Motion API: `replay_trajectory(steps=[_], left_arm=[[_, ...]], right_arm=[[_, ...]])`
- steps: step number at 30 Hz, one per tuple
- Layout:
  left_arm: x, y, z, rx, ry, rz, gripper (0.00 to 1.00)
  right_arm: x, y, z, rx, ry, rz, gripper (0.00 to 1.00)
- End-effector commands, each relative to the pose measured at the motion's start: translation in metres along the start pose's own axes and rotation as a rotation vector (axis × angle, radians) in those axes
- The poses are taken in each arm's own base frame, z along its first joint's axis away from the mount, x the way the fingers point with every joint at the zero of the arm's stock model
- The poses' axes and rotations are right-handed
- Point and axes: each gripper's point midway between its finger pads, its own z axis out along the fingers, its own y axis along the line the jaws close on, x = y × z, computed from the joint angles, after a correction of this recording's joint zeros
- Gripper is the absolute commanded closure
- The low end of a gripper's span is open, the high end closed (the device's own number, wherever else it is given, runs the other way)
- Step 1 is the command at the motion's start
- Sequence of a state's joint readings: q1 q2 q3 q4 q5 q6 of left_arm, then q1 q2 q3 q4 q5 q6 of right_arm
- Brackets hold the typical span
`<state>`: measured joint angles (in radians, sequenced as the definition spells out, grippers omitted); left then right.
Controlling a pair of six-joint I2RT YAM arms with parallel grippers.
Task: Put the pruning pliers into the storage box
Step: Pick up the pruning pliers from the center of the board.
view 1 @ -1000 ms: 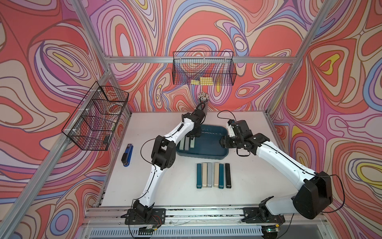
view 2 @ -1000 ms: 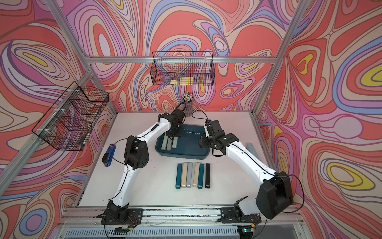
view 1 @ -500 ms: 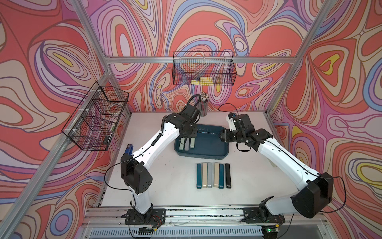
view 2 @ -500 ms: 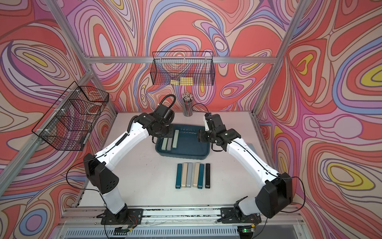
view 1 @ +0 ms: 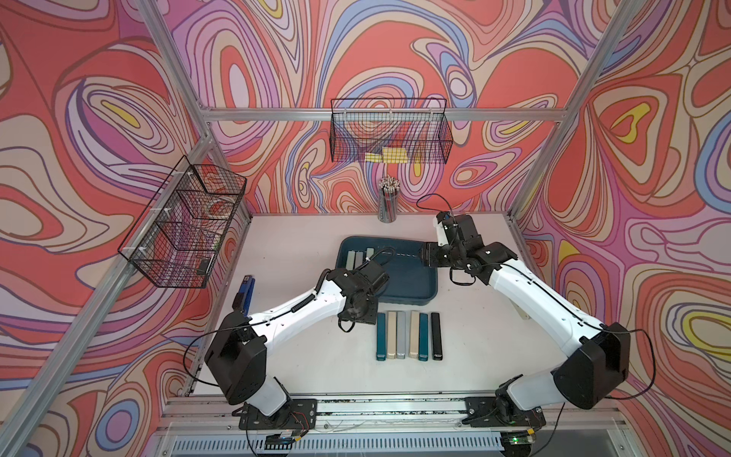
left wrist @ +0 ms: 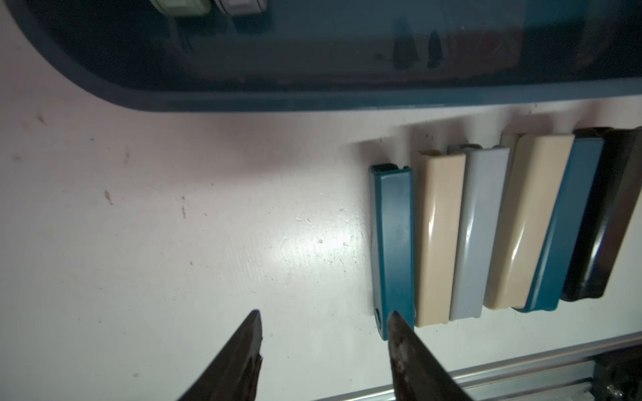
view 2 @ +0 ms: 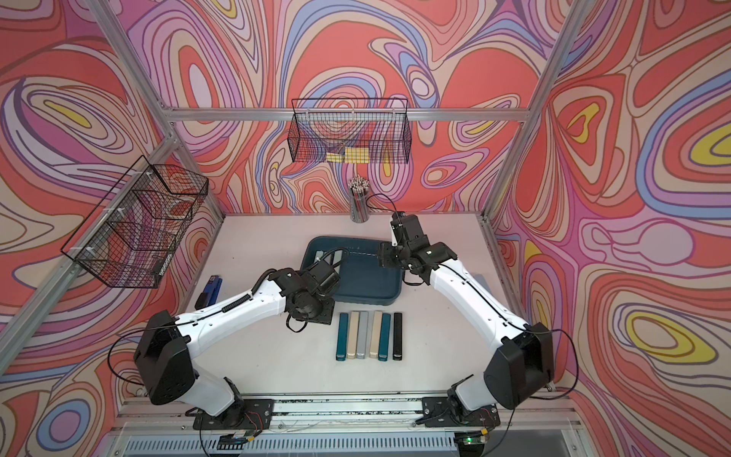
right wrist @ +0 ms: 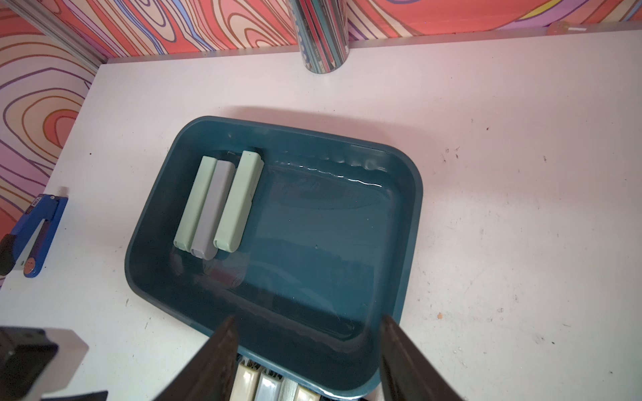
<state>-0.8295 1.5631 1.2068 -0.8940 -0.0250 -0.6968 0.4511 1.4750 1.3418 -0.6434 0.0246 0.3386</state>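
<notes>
Wore glossy white shells on the long links of the left arm (view 1: 292, 312) and right arm (view 1: 534, 294), dotted with small dark screw holes. Had boxy matte-black housings (view 1: 237, 364) at shoulders, elbows and wrists. Trailed thin black cables (view 1: 648, 368) in loose loops, plus a coiled black cord (view 1: 302, 304) along the left forearm. Stood on black base plates (view 1: 306, 409) bolted to a silver rail (view 1: 395, 407). Ended in dark, tapering, pointed jaws.

Both top views are looking steeply down from high at the front, covering the whole bench (view 1: 316, 376). Left wrist cam is sitting low, close over the pruning pliers (left wrist: 479, 229). Right wrist cam is riding higher, facing into the storage box (right wrist: 410, 180). Both wrist views are sharing its pliers-side rim.
</notes>
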Motion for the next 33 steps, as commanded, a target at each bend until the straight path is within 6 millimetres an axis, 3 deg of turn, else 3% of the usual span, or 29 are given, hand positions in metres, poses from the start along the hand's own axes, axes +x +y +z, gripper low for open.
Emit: replay_trajectory(steps=[1, 5, 11, 33], left_arm=[[0.014, -0.019, 0.007, 0.062, 0.014, -0.048, 0.41], [0.026, -0.031, 0.021, 0.077, 0.033, -0.058, 0.41], [0.028, -0.038, 0.037, 0.087, 0.043, -0.068, 0.42], [0.024, -0.034, 0.072, -0.006, 0.060, -0.073, 0.43]], right_arm=[[0.009, -0.006, 0.013, 0.028, 0.019, 0.025, 0.35], [0.013, -0.007, 0.015, 0.026, 0.026, 0.037, 0.35], [0.017, -0.008, 0.015, 0.032, 0.038, 0.036, 0.35], [0.030, -0.012, 0.004, 0.031, 0.052, 0.050, 0.35]])
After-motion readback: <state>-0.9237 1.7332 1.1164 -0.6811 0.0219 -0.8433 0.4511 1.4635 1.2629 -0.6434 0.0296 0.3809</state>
